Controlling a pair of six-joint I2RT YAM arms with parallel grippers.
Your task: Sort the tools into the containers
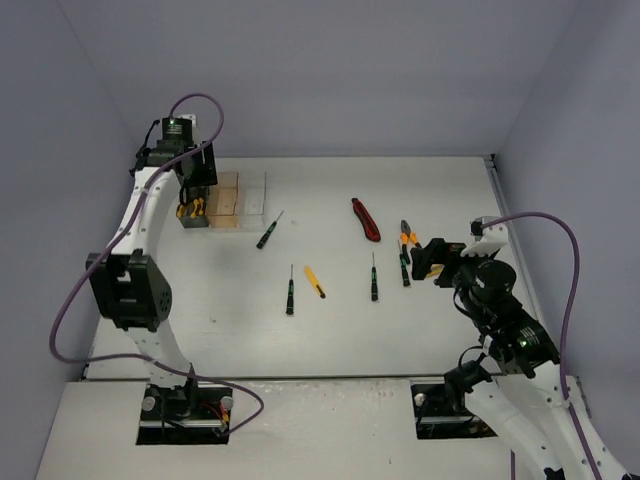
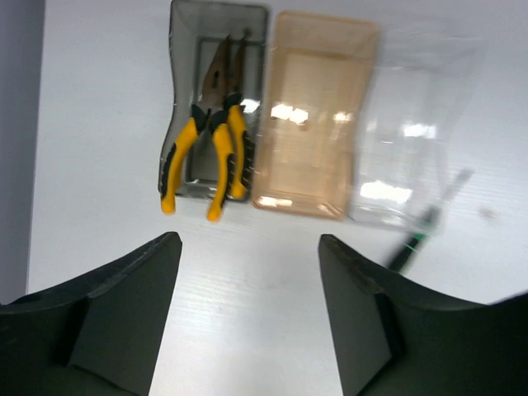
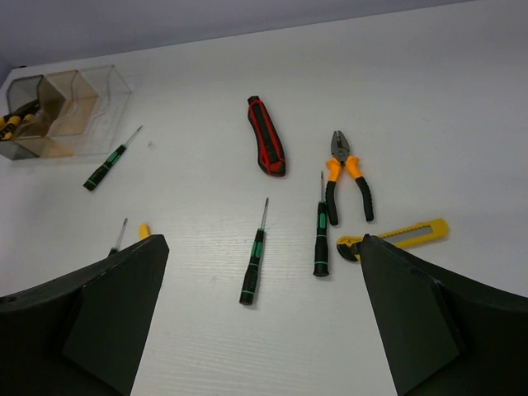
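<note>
My left pincer (image 2: 246, 247), spread wide and empty, hangs over the smoky grey translucent plastic bin (image 2: 190, 49) where yellow-handled pliers (image 2: 216, 124) lie lengthwise, noses toward its far end.

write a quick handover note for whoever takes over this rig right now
Left gripper: open, empty, just in front of the dark grey bin.
Right gripper: open, empty, above the unsorted tools.
Done: yellow-handled pliers lie in the dark grey bin. Amber bin and clear bin hold nothing.
Left to sort: four screwdrivers, orange-handled pliers, red-handled tool, yellow utility knife, small yellow tool.
</note>
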